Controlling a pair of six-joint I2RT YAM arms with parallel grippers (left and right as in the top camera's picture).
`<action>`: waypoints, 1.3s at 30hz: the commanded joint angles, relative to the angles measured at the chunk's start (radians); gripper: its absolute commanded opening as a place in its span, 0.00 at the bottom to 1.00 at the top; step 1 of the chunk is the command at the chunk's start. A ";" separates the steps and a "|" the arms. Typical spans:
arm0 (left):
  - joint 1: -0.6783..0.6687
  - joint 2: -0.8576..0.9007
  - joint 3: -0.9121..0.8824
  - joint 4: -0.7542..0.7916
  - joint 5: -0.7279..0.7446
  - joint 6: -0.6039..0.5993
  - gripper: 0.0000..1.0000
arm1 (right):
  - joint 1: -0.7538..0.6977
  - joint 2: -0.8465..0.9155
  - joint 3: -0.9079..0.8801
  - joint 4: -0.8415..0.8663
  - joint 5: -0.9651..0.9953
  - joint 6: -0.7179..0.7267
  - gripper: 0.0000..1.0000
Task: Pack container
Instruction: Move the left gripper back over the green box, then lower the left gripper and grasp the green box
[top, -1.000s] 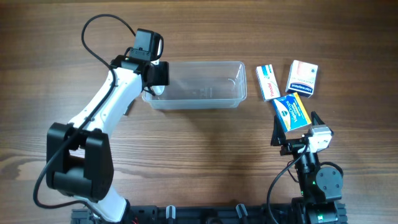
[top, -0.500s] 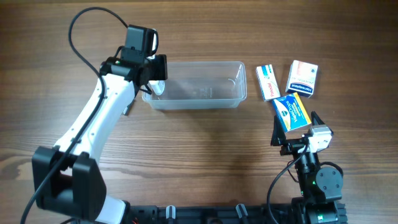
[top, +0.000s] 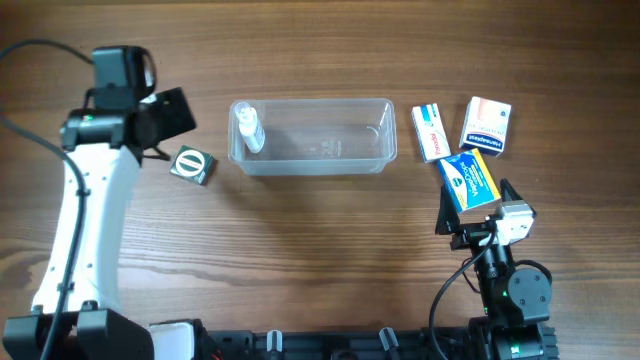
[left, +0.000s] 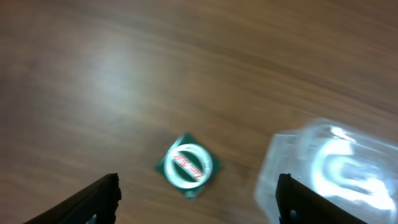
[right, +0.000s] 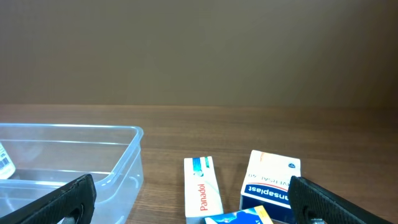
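The container, a clear rectangular tub, sits on the table toward the far edge and about midway between the left and right edges, its long sides parallel to that far edge. Inside it, at the left end, is a small white bottle; the rest of the tub shows only its bare bottom. The left hand is over the table to the left of the container, apart from it, with its fingers spread wide and nothing between them. Just below it, on the wood between the hand and the container's left end, lies a small dark green box with a white ring on its top face, touching neither. To the right of the container three boxes lie close together: a white Panadol box nearest the tub, a white and blue Hansaplast box beyond it toward the right edge, and a blue and yellow box nearer the near edge. The right hand is raised by the near edge behind that blue and yellow box, its fingers wide apart and empty.
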 joint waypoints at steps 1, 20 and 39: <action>0.052 0.054 0.012 -0.010 -0.009 0.115 0.87 | 0.003 -0.008 -0.001 0.003 -0.013 -0.009 1.00; 0.064 0.306 0.012 0.025 0.168 0.587 0.94 | 0.003 -0.008 -0.001 0.003 -0.013 -0.010 1.00; 0.064 0.335 -0.013 0.050 0.219 0.793 1.00 | 0.003 -0.008 -0.001 0.003 -0.013 -0.009 1.00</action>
